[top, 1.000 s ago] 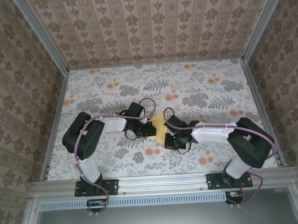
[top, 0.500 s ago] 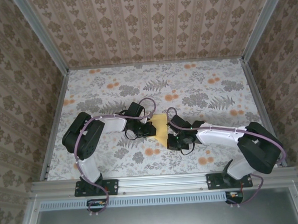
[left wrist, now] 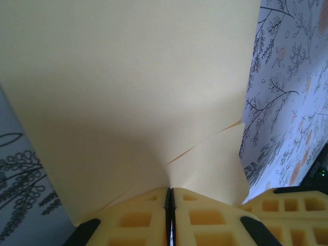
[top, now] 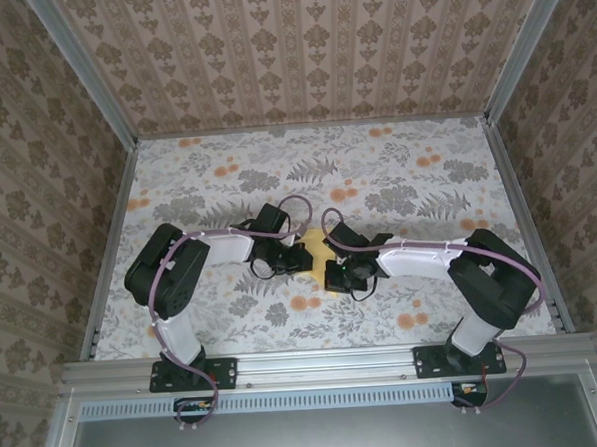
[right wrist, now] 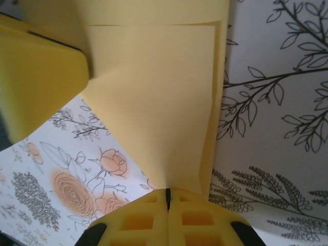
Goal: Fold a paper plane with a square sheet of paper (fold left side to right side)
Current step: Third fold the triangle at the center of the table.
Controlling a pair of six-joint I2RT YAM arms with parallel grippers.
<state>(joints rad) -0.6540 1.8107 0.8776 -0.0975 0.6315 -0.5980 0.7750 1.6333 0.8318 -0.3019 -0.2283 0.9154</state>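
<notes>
— What are the left arm's fingers (left wrist: 134,221) doing?
— Pressed together, pinching the left side of the yellow sheet of paper (left wrist: 133,92).
— Where is the sheet?
— Mid-worktop (top: 396,178), between both arms.
— And on the right?
— The right arm's fingers (right wrist: 136,223) are closed on its near right part, where folded layers overlap.

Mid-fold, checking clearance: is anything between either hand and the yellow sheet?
Nothing visible. The left hand and the right hand are each shut on the square sheet of paper, its edge pinched directly between their fingers.
</notes>
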